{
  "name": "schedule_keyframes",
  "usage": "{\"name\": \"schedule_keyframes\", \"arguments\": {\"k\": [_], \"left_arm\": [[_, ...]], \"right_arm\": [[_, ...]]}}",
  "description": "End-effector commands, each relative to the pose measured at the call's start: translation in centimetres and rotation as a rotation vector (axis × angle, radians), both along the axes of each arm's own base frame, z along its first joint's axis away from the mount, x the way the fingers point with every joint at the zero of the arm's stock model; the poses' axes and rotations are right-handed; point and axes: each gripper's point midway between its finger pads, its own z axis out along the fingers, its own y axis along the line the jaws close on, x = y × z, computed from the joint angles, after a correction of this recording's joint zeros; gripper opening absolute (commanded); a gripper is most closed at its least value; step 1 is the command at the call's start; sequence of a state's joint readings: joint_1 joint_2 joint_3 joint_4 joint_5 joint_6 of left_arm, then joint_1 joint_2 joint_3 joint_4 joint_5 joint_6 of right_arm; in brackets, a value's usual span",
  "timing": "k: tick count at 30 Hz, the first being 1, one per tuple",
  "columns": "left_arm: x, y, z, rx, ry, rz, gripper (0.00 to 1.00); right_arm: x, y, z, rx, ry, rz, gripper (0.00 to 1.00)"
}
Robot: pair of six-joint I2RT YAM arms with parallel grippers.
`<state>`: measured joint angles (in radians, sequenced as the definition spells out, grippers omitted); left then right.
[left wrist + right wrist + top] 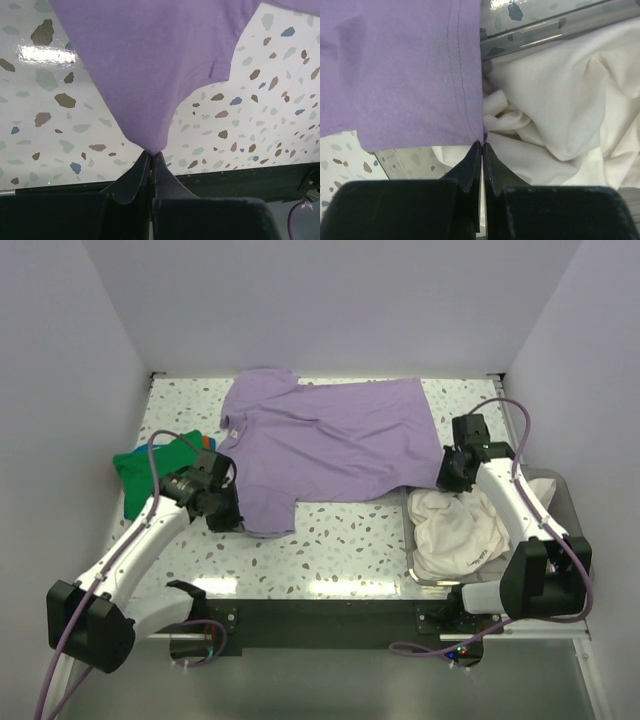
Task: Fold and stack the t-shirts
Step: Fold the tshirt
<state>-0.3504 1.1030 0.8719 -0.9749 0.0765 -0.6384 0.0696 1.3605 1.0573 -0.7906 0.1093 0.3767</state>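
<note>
Both end effectors (151, 154) (483, 145) clamp tight on the lavender t-shirt (320, 440).

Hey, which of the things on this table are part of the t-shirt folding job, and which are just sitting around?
Part of the job:
lavender t-shirt
green t-shirt
cream t-shirt

Just lying about:
clear plastic bin, with the cream t-shirt in it

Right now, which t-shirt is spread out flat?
The soft lavender purple t-shirt; the bright green t-shirt lies folded and the cream white t-shirt lies bunched up.
</note>
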Motion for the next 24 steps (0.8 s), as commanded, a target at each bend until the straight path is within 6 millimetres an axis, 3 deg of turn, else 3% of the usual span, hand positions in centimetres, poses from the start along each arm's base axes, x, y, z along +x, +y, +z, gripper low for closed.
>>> {"name": "schedule_keyframes", "arguments": {"k": [1,5,12,17,24], "left_arm": [[-0.2,-0.7,1.7,-0.042,-0.027,-0.031,0.00],[-0.7,-0.9,2.2,-0.057,-0.020,-0.031,0.00],[-2.2,-2.9,2.9,-0.116,0.012,-0.067,0.00],[-2.8,-3.6,4.6,-0.122,0.024,-0.089,0.00],[-3.1,-4.0,6.2,-0.130,0.028,-0.120,0.00]], "right_arm": [[-1.0,-1.1,2.2,-0.042,-0.006,-0.017,0.00],[-1.6,-1.2,2.8,-0.051,0.011,-0.013,0.00],[-1.3,-2.0,4.8,-0.093,-0.002,-0.019,0.00],[-1.0,-2.6,6.0,-0.128,-0.006,-0.024,0.00],[-1.1,-2.7,6.2,-0.133,0.009,-0.024,0.00]]}}
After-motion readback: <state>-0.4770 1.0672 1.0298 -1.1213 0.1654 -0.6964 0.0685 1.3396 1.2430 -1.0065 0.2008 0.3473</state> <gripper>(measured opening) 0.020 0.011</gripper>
